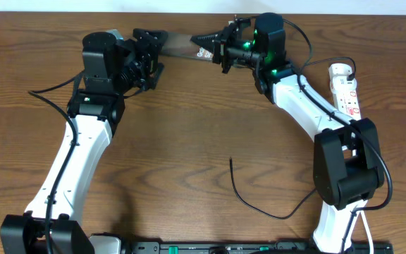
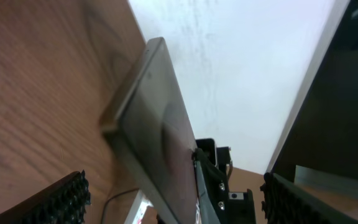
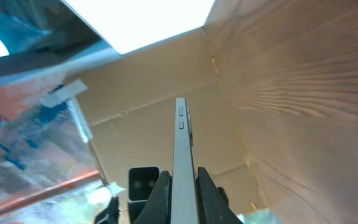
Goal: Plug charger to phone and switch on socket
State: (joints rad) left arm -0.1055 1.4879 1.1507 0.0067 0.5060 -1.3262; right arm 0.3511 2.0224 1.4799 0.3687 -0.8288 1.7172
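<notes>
The phone (image 1: 182, 44), a dark brown slab, is held on edge at the far side of the table between both arms. My right gripper (image 1: 216, 46) is shut on its right end. In the right wrist view the fingers (image 3: 183, 190) clamp the thin edge of the phone (image 3: 181, 134). My left gripper (image 1: 151, 53) is open at the phone's left end. In the left wrist view its pads (image 2: 176, 202) stand wide apart with the phone (image 2: 157, 118) between them. The charger cable (image 1: 256, 204) lies loose on the table near the front, its tip free. The socket (image 1: 345, 86) lies at the right.
The charger's cable runs behind the right arm's base (image 1: 344, 169), and its plug end is hidden. A white wall rises just behind the table's far edge (image 1: 189, 14). The socket's white cord (image 1: 364, 226) runs down by the right base.
</notes>
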